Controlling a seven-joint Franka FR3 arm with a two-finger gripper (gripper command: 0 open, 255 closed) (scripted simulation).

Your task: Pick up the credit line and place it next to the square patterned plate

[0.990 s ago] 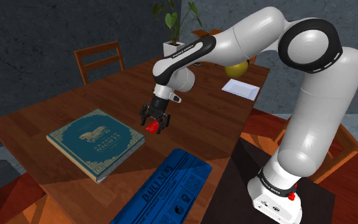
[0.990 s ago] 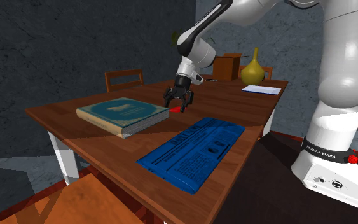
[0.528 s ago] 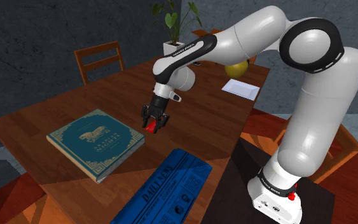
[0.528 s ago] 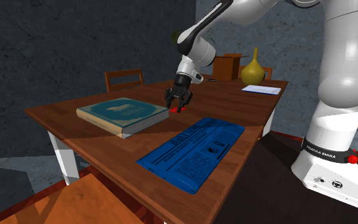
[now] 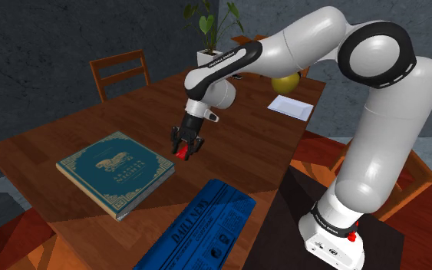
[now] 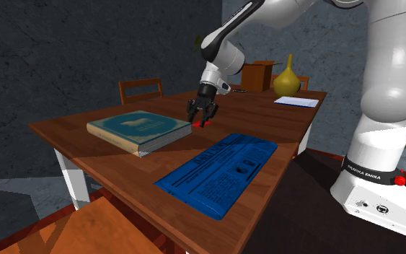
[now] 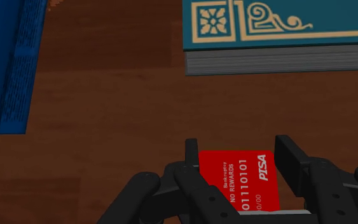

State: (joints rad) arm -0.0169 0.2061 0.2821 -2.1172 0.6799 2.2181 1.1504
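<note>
The black pincer (image 7: 238, 153) is clenched on a flat red card (image 7: 238, 184) (white print reads "NO REWARDS"), one finger against each opposite edge. The card lies just short of the thick teal book (image 7: 279, 25) with its gold scrollwork, on the glossy wooden surface (image 7: 120, 114). A flat blue newspaper (image 7: 9, 63) lies near the book.

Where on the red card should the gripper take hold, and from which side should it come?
By its two opposite side edges, from straight above: the red card is thin and faces flat up at the gripper, whose fingers clasp those edges.
</note>
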